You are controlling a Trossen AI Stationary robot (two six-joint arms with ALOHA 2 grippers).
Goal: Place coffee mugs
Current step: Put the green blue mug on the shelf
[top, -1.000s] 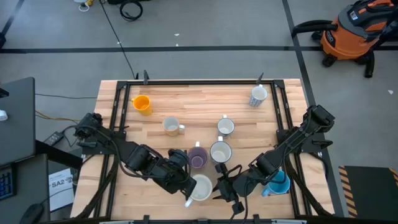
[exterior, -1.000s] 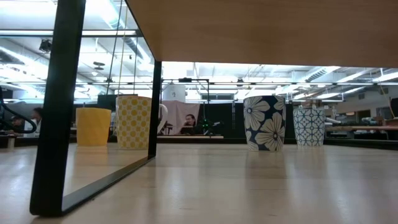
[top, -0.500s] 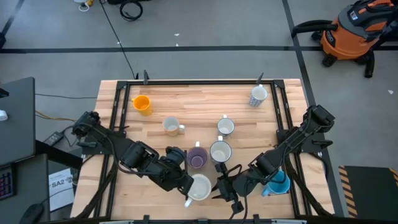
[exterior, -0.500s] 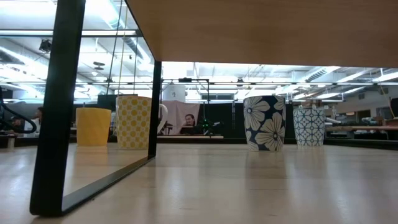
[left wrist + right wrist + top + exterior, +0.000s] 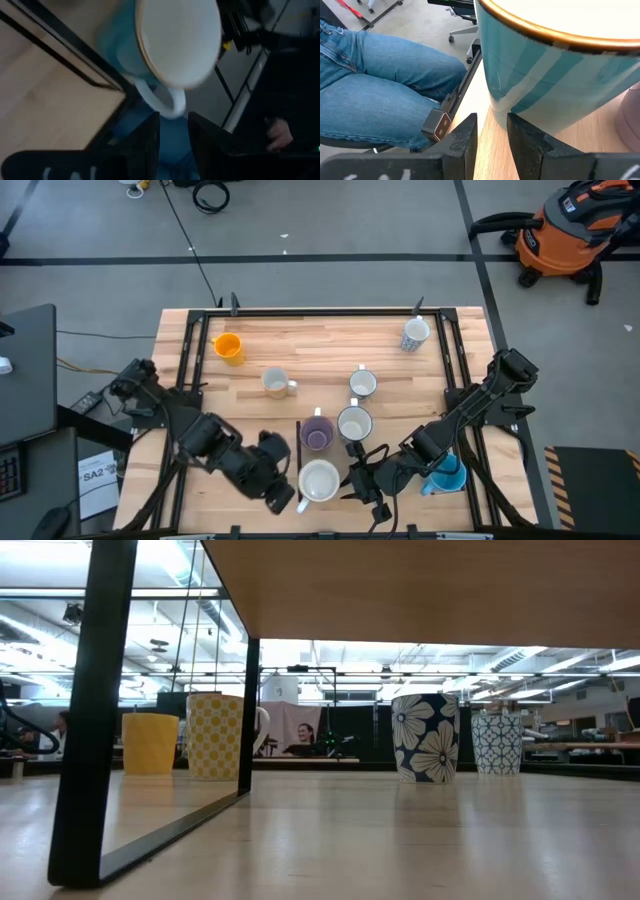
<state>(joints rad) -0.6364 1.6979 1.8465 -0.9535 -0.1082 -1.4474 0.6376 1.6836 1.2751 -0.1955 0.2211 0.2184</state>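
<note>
A teal-striped mug with a white inside (image 5: pixel 318 480) stands on its base near the table's near edge. My left gripper (image 5: pixel 284 496) is on its left, open by a narrow gap (image 5: pixel 173 120), and the mug's white handle (image 5: pixel 167 102) is just in front of that gap. My right gripper (image 5: pixel 362 480) waits on the mug's right, narrowly open (image 5: pixel 492 125) and close to its wall (image 5: pixel 545 75). Purple (image 5: pixel 318 434), grey (image 5: pixel 354 423), white (image 5: pixel 363 384), cream (image 5: pixel 276 383), orange (image 5: pixel 228 347) and patterned (image 5: pixel 415 334) mugs stand farther back. A blue mug (image 5: pixel 447 473) is partly hidden under the right arm. My left gripper points slantwise down from the table's left at the teal mug's handle (image 5: pixel 170 107), which lies in line with the gap between the fingers. I cannot tell whether the fingertips touch it. The mug stands upright on the table.
A black frame runs along the table's edges, with rails (image 5: pixel 192 360) (image 5: pixel 455 360) on the left and right. The low view shows only four mugs (image 5: pixel 425 737) and a frame post (image 5: pixel 95 710). A person's jeans-clad legs (image 5: pixel 380 85) are beyond the near edge. Bare wood lies between the far mugs.
My left gripper has drawn back from the teal mug toward the table's near edge, and its arm has swung with it. The mug stays upright in about the same spot. The right arm has kept still.
</note>
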